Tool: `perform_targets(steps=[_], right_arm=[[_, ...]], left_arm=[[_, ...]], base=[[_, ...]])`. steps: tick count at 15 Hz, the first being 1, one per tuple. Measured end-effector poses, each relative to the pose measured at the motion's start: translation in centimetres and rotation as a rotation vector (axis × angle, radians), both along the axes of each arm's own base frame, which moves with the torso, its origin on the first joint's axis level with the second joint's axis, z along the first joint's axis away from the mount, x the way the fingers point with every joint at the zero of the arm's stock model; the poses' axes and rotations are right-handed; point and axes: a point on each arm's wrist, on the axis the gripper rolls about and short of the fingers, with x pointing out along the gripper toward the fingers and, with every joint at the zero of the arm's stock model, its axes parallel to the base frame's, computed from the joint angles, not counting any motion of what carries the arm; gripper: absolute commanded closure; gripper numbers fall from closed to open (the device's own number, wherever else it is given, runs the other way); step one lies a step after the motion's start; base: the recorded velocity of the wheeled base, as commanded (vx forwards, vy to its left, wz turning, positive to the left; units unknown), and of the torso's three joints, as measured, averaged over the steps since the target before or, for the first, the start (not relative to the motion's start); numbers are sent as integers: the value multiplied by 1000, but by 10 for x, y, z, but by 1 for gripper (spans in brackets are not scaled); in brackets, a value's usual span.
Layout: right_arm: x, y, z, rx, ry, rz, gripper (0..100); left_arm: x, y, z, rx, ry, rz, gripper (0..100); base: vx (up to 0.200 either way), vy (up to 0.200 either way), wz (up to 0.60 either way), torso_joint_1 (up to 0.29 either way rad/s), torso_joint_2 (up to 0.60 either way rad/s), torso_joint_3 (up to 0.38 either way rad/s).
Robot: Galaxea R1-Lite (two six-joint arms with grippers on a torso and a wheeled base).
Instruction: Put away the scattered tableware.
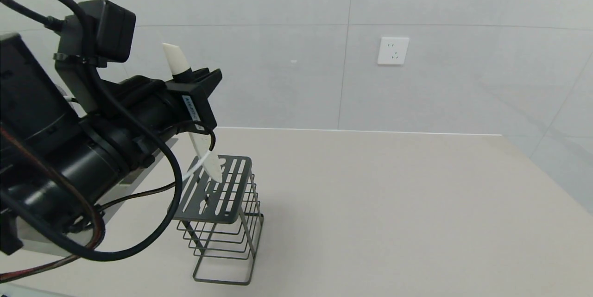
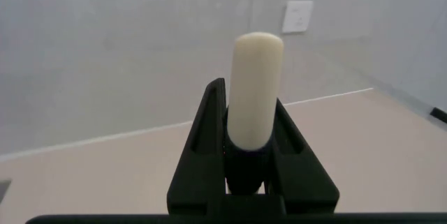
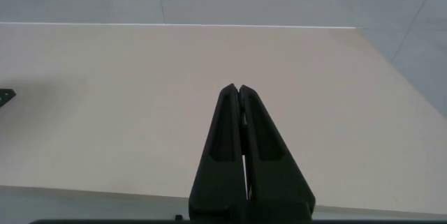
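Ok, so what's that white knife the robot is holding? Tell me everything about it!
The knife has a smooth, rounded cream handle, a dark collar below it and a white pointed blade that looks ceramic. The left gripper clamps it near the collar. It stands almost upright, handle up and blade down. Its tip is at the slotted top of the dark wire rack; whether it touches cannot be told.

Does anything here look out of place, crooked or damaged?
Nothing stands out. The rack stands upright on the table, and the left tool holds the knife blade-down, slightly tilted, over the rack's slotted top.
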Motion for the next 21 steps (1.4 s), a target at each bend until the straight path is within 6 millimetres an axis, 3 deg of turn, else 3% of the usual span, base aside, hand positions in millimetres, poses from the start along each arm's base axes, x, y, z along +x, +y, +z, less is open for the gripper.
perform_targets(steps=[7,14,21], right_arm=[[0,0,0,0,0,0,100],[0,0,0,0,0,0,100],[0,0,0,0,0,0,100]], left_arm=[[11,-12,-3,-16,18,123,100],[39,-43,-18,-35,14,215,100],[43,-57,-31,11,32,237,100]], base=[[0,0,0,0,0,0],[0,0,0,0,0,0],[0,0,0,0,0,0]])
